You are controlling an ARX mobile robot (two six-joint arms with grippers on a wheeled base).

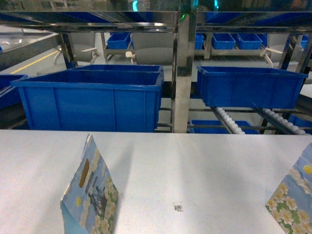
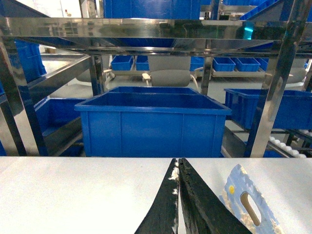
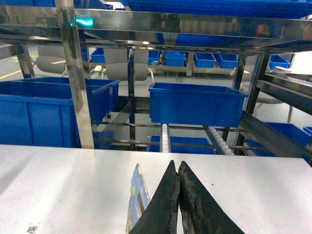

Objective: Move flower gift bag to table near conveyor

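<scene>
Two flower gift bags stand upright on the white table (image 1: 195,161), both pale blue with white blossoms. One bag (image 1: 90,195) with an oval handle hole is at the front left; the other (image 1: 295,197) is cut off at the front right edge. No gripper shows in the head view. My left gripper (image 2: 177,168) is shut and empty above the table, just left of the left bag (image 2: 246,204). My right gripper (image 3: 176,168) is shut and empty too, with the other bag (image 3: 138,197) close on its left. Behind the table rises the conveyor (image 1: 229,122) with white rollers.
Large blue bins (image 1: 92,100) (image 1: 248,85) sit on the steel rack beyond the table's far edge. A shiny upright post (image 1: 184,73) stands between them. A QR sticker (image 1: 178,207) lies on the table between the two bags.
</scene>
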